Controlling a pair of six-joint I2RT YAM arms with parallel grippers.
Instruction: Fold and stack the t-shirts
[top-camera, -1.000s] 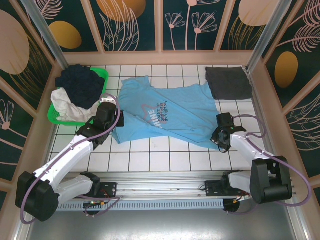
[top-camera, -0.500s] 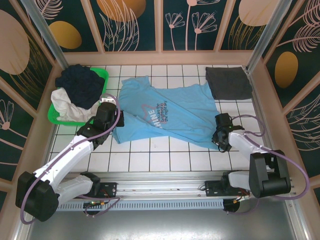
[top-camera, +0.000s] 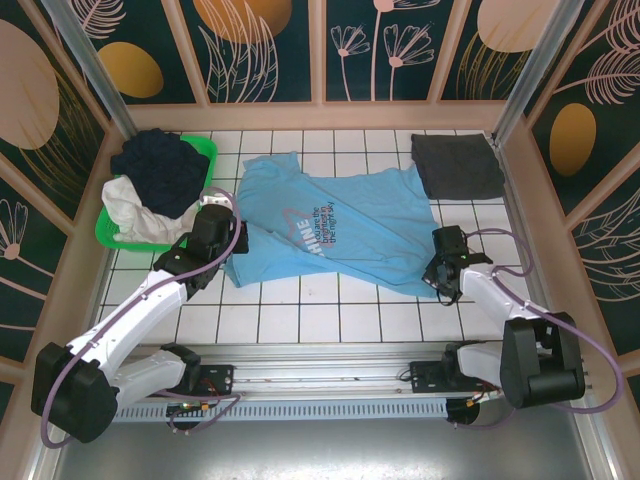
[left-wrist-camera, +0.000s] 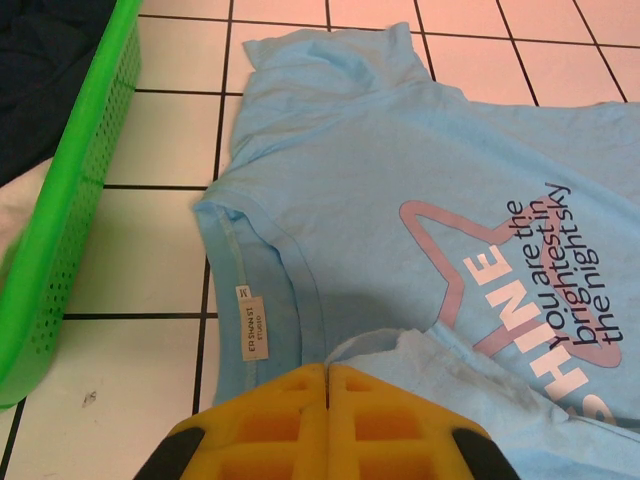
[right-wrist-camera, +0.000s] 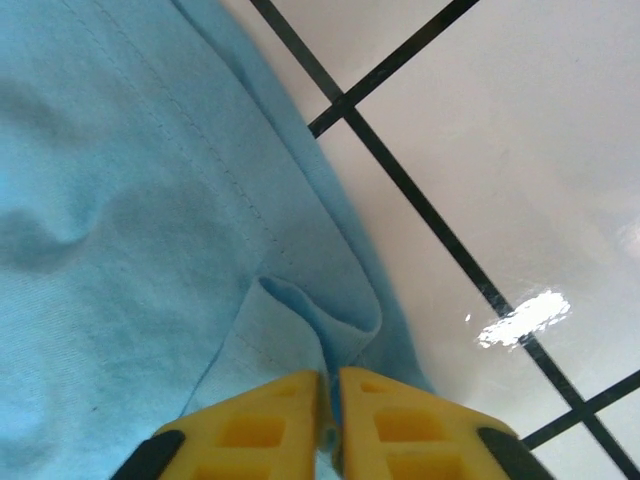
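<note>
Your left claw (left-wrist-camera: 328, 375) has its 2 yellow pads pressed flat together at the neck of the light blue t-shirt (left-wrist-camera: 400, 190). A pucker of cloth rises right at the tips, so it seems to pinch the collar, though the pads hide the actual bite. Just left of the tips lies the white neck label (left-wrist-camera: 252, 325); ahead and to the right runs the star print reading "SHINE". The green basket (left-wrist-camera: 75, 200) stands off to this claw's left, apart from the shirt.

Your right claw (right-wrist-camera: 330, 385) is closed to a sliver on a small fold of the same shirt's hem, with blue cloth showing between the pads. The shirt spreads away to its left, and bare white tile lies to its right.

Seen from above, the shirt lies spread between the 2 claws. The dark grey t-shirt (top-camera: 457, 165) lies folded well beyond the right claw, in the far right corner of the tiled table (top-camera: 300, 315).
</note>
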